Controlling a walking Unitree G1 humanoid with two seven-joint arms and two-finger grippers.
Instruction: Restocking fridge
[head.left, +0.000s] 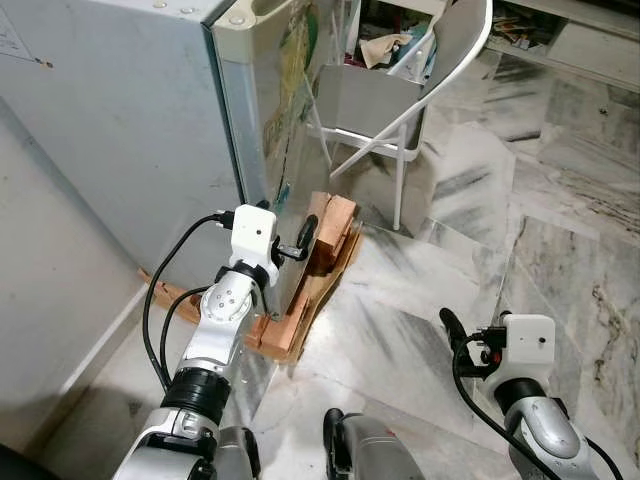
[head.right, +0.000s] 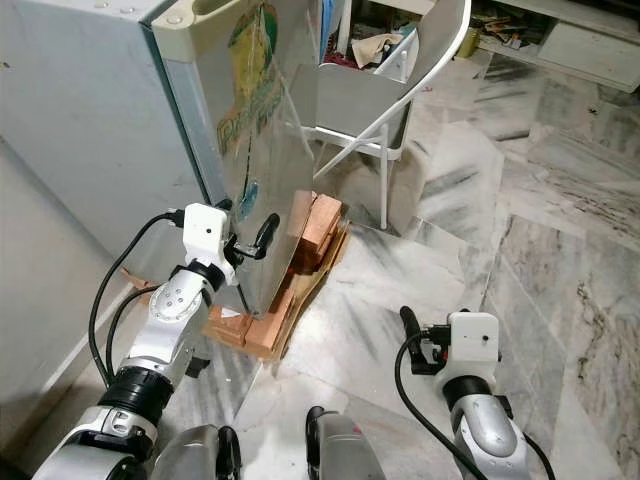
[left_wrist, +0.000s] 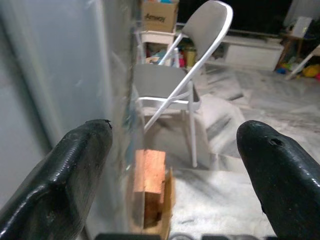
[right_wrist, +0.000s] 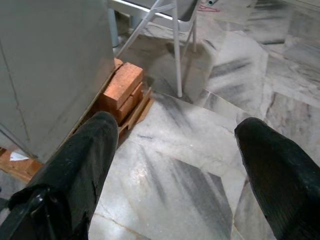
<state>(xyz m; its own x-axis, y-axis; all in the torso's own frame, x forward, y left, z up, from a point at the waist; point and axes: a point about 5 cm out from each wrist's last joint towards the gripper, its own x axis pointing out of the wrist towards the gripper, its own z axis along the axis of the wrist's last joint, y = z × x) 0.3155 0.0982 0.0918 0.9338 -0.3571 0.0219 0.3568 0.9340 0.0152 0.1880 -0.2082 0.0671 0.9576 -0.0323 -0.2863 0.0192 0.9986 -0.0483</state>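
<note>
Left claw (head.left: 296, 243) spread at fridge (head.left: 130, 110) corner

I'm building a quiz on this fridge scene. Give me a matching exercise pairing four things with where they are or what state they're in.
Things:
1. left gripper
2. right gripper
3. bricks
4. folding chair

Places or states:
A. stacked under the fridge
B. well above the marble floor, open
C. raised at the fridge's door edge, open
D. standing beyond the fridge

Pairs: 1-C, 2-B, 3-A, 4-D
</note>
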